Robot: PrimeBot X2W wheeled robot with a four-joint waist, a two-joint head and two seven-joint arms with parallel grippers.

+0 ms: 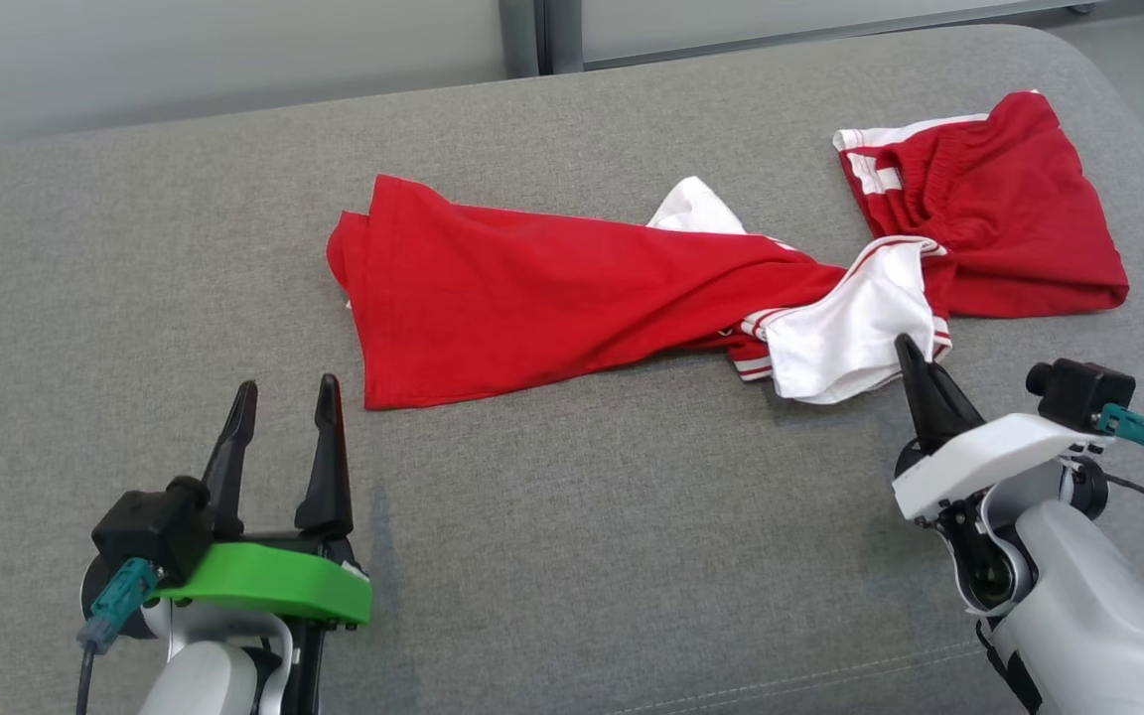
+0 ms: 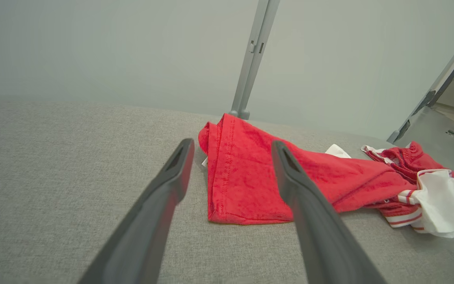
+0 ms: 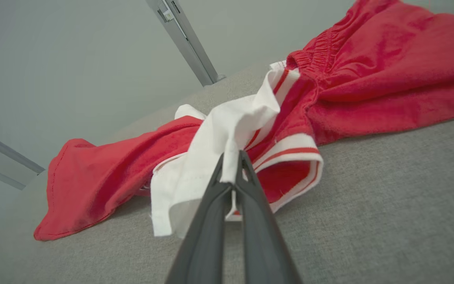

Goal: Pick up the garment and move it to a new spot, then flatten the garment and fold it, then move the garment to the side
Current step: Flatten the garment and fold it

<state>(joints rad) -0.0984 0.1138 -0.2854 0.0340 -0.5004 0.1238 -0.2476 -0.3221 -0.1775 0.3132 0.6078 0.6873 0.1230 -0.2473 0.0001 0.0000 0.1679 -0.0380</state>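
The right claw (image 1: 903,346) was clenched on the white sleeve (image 1: 845,338) of the red shirt (image 1: 552,288). In the right wrist view the cloth sat pinched between its tips, standing up in a ridge. The shirt lay crumpled on the grey surface (image 1: 632,556), stretching from that claw across to just ahead of the left claw (image 1: 289,385). The left claw was released, spread wide, holding nothing, short of the shirt's edge. The red shorts (image 1: 1009,218) lay beyond the right claw, touching the sleeve.
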